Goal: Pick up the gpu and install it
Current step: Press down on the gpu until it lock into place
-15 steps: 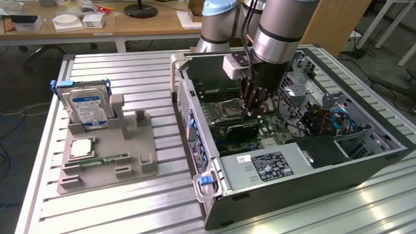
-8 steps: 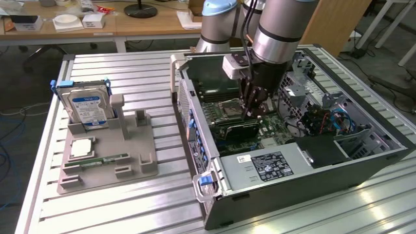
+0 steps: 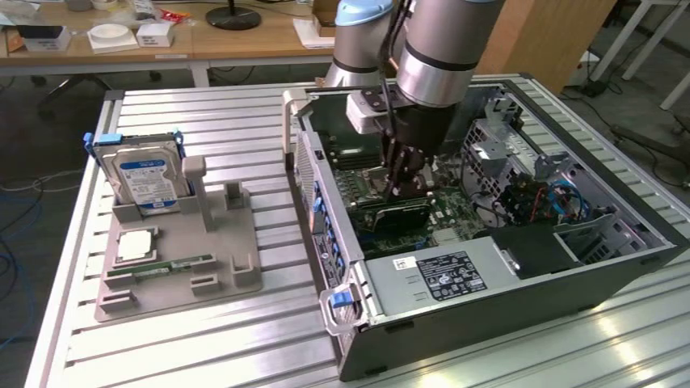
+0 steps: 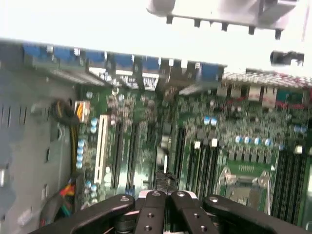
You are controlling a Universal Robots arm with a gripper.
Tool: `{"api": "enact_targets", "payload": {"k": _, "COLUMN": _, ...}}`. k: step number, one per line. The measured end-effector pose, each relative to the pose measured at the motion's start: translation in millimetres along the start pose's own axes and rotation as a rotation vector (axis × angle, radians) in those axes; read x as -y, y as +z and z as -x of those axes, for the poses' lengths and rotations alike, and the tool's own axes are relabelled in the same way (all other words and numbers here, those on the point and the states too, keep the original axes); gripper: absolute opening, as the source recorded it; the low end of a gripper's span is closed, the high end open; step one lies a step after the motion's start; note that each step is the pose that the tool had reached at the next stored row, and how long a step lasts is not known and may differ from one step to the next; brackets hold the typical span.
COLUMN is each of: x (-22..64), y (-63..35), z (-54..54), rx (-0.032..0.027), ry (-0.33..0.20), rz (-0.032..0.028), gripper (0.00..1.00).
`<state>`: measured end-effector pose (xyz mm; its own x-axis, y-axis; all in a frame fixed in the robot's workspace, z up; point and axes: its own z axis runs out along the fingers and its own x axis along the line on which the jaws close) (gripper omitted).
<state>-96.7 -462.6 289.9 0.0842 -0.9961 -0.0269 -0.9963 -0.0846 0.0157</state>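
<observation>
While the open computer case (image 3: pixel 506 267) lies on the slatted table (image 3: pixel 216 339), my arm (image 3: pixel 437 48) reaches down into it. The gpu (image 3: pixel 393 217) sits on the motherboard (image 4: pixel 204 141), just beneath my gripper (image 3: pixel 408 190). My fingers (image 4: pixel 146 212) are drawn narrow, nearly together, touching the card's top.
</observation>
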Motion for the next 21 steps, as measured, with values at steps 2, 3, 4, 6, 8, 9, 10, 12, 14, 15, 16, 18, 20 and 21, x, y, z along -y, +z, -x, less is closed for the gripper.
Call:
{"api": "enact_targets", "payload": {"k": 2, "x": -4.3, "y": 0.0, "z": 0.4, "rx": 0.0000, "ry": -0.001, "rz": 0.0001, "gripper": 0.10}}
{"api": "enact_targets", "payload": {"k": 3, "x": -6.7, "y": 0.1, "z": 0.5, "rx": -0.0001, "ry": -0.002, "rz": 0.0002, "gripper": 0.10}}
{"api": "enact_targets", "payload": {"k": 4, "x": -9.3, "y": 0.1, "z": 0.7, "rx": -0.0001, "ry": -0.002, "rz": 0.0002, "gripper": 0.10}}
{"api": "enact_targets", "payload": {"k": 6, "x": -14.8, "y": -0.3, "z": 1.2, "rx": -0.0001, "ry": -0.003, "rz": 0.0003, "gripper": 0.10}}
{"api": "enact_targets", "payload": {"k": 8, "x": -19.5, "y": -0.9, "z": 1.6, "rx": -0.0002, "ry": -0.004, "rz": 0.0004, "gripper": 0.10}}
{"api": "enact_targets", "payload": {"k": 9, "x": -21.5, "y": -1.2, "z": 1.8, "rx": -0.0003, "ry": -0.005, "rz": 0.0005, "gripper": 0.10}}
{"api": "enact_targets", "payload": {"k": 10, "x": -22.7, "y": -2.2, "z": 2.0, "rx": -0.0005, "ry": -0.006, "rz": 0.0007, "gripper": 0.10}}
{"api": "enact_targets", "payload": {"k": 12, "x": -23.0, "y": -6.0, "z": 2.1, "rx": -0.0002, "ry": -0.006, "rz": 0.0038, "gripper": 0.10}}
{"api": "enact_targets", "payload": {"k": 14, "x": -23.1, "y": -8.9, "z": 2.1, "rx": 0.0013, "ry": -0.006, "rz": 0.0171, "gripper": 0.10}}
{"api": "enact_targets", "payload": {"k": 15, "x": -23.0, "y": -9.4, "z": 2.0, "rx": 0.0027, "ry": -0.005, "rz": 0.0296, "gripper": 0.10}}
{"api": "enact_targets", "payload": {"k": 16, "x": -22.8, "y": -9.6, "z": 1.9, "rx": 0.0045, "ry": -0.005, "rz": 0.0468, "gripper": 0.10}}
{"api": "enact_targets", "payload": {"k": 18, "x": -22.2, "y": -9.8, "z": 1.6, "rx": 0.0075, "ry": -0.004, "rz": 0.0840, "gripper": 0.10}}
{"api": "enact_targets", "payload": {"k": 20, "x": -21.0, "y": -9.8, "z": 1.4, "rx": 0.0106, "ry": -0.003, "rz": 0.1197, "gripper": 0.10}}
{"api": "enact_targets", "payload": {"k": 21, "x": -20.2, "y": -9.9, "z": 1.3, "rx": 0.0121, "ry": -0.003, "rz": 0.1376, "gripper": 0.10}}
